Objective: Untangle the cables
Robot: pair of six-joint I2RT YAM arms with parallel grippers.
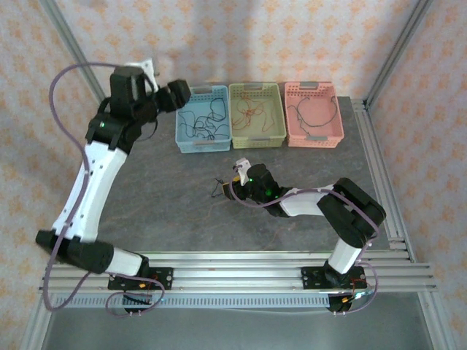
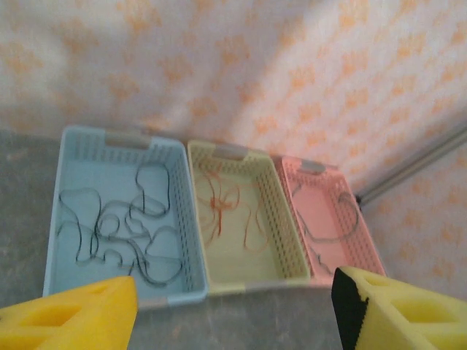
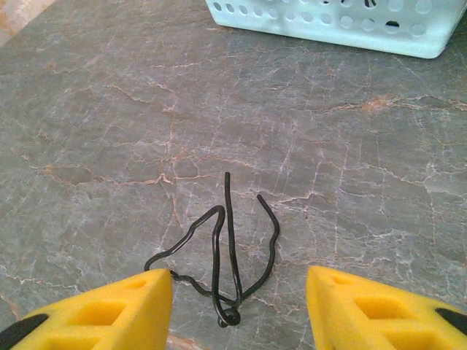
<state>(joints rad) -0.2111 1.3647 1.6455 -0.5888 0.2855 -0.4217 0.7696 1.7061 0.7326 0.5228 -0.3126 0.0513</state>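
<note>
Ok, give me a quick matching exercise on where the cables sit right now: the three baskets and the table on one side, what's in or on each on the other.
Places:
1. blue basket
2. yellow basket
3. pink basket
4. table in front of the right gripper

Contents:
A. red-orange cables
B. one loose black cable, lying between open fingers
C. many black cables, spread in loops
D. a sparse dark cable

Pairs: 1-C, 2-A, 3-D, 4-B.
</note>
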